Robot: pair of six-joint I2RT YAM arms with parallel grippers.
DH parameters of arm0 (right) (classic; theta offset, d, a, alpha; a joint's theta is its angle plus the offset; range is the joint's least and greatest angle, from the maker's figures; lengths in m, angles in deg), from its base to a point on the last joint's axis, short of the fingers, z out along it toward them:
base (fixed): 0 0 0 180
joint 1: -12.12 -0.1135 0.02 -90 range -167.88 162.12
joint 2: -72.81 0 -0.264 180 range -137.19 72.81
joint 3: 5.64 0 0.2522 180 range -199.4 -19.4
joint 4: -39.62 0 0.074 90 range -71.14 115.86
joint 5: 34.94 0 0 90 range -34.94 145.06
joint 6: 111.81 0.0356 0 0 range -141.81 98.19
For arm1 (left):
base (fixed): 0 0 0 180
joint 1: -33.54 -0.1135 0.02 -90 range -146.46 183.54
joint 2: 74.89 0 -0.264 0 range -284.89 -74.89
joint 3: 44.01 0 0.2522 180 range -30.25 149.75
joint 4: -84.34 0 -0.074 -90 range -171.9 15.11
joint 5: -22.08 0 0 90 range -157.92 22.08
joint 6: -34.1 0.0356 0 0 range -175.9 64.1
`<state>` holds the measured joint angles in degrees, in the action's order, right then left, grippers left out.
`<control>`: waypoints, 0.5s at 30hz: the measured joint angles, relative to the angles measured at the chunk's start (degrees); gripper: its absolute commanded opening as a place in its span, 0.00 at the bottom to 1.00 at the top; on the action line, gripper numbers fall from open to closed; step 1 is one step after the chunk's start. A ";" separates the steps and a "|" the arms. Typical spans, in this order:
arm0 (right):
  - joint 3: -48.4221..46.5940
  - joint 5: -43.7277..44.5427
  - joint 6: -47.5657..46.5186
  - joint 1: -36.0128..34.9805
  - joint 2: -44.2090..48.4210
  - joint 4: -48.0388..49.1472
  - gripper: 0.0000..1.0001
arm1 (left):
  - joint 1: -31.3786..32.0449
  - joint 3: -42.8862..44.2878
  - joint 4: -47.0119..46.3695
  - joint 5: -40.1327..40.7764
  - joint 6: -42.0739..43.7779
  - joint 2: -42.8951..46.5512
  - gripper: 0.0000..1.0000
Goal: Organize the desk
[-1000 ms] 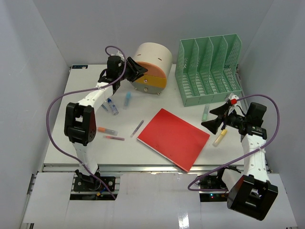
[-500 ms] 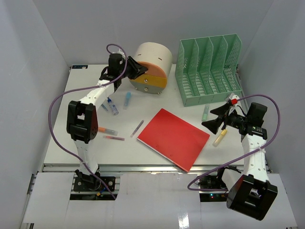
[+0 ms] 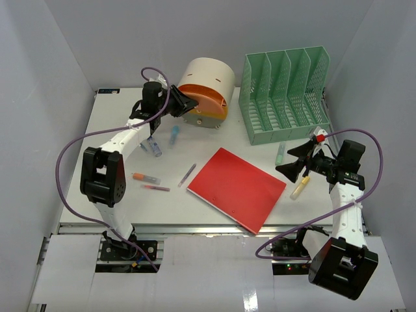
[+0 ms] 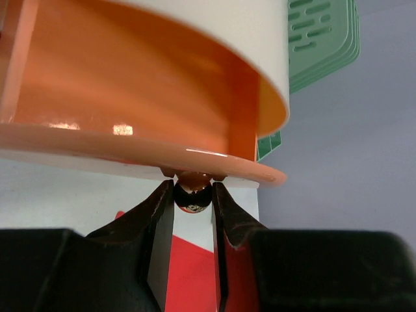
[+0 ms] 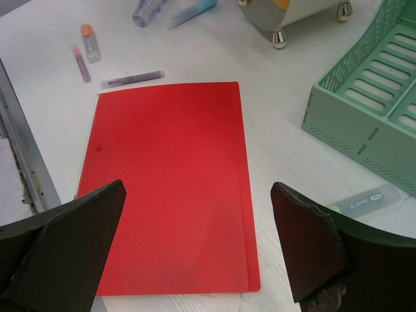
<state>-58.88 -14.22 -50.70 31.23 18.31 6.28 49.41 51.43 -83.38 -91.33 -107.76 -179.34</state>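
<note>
Only the left wrist view shows the left jaws pinching a dark knob [image 4: 192, 197] under the orange drawer [image 4: 130, 84] of the round organizer [image 3: 211, 75]; right jaws gape wide, well apart.

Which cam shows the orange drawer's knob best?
Left wrist: the drawer knob sits close-up, pinched by the left gripper. Top external: the gripper covers it; only the orange drawer shows. Right wrist: just the feet of the organizer, no knob.
</note>
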 measured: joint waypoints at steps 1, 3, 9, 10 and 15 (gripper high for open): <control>0.00 -0.02 0.00 0.02 0.00 0.00 1.00 | 0.00 -1.61 -0.35 -0.12 0.32 1.43 0.14; 0.01 -0.09 0.02 0.02 -0.21 0.01 1.00 | 0.00 -5.07 -0.59 -0.49 0.83 4.30 0.14; 0.17 -0.13 0.02 0.08 -0.61 0.05 1.00 | -0.02 -10.54 -0.77 -1.53 1.85 9.08 0.21; 0.31 -0.13 0.02 0.13 -0.70 0.06 1.00 | -0.02 -10.67 -0.79 -1.56 1.99 9.16 0.25; 0.99 0.09 0.07 0.42 -1.08 0.07 1.00 | -0.02 -10.74 -1.00 -1.83 2.16 9.19 0.58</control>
<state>-57.89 -14.12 -50.63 31.65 17.23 6.35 49.39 40.69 -84.37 -93.17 -105.60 -170.16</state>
